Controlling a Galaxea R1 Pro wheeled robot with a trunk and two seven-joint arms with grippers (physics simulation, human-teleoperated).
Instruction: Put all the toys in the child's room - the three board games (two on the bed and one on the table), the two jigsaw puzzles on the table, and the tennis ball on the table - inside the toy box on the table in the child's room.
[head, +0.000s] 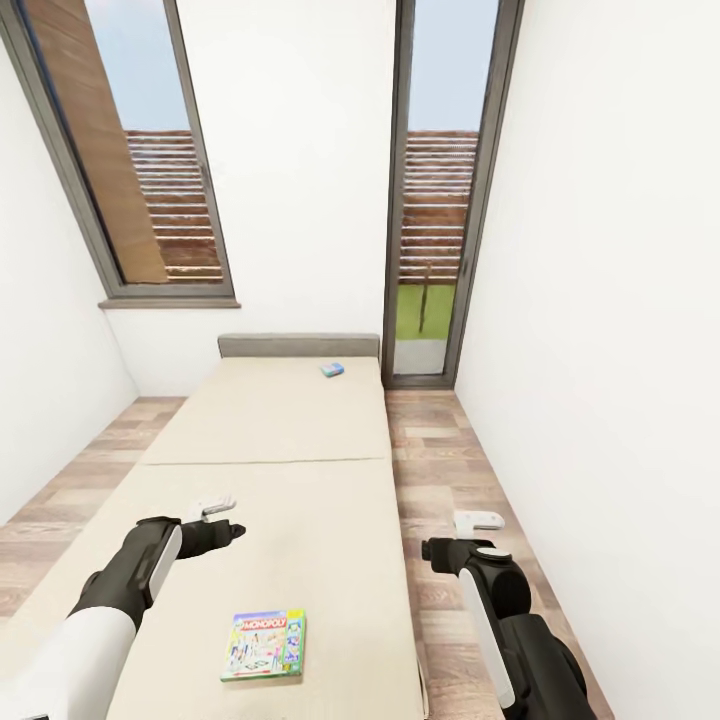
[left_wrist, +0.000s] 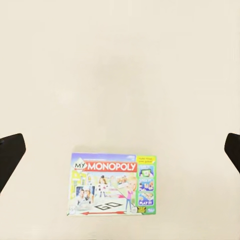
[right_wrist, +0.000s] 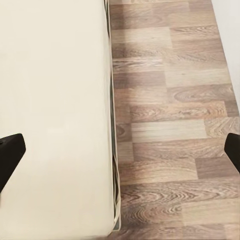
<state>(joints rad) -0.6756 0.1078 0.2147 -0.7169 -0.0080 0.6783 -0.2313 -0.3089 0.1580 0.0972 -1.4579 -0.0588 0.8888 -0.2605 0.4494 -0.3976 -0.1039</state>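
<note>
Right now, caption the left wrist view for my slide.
Open left gripper hovering above a My Monopoly board game lying flat on the beige mattress.

The bed (head: 290, 440) has a matt beige cloth-like mattress. On it, the green-edged board game (head: 264, 645) looks like printed cardboard. Beside the bed, the floor (head: 440, 470) is grained wood plank.

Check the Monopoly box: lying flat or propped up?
Flat: the Monopoly box lies cover-up on the bed; its whole printed cover faces the left wrist camera.
</note>
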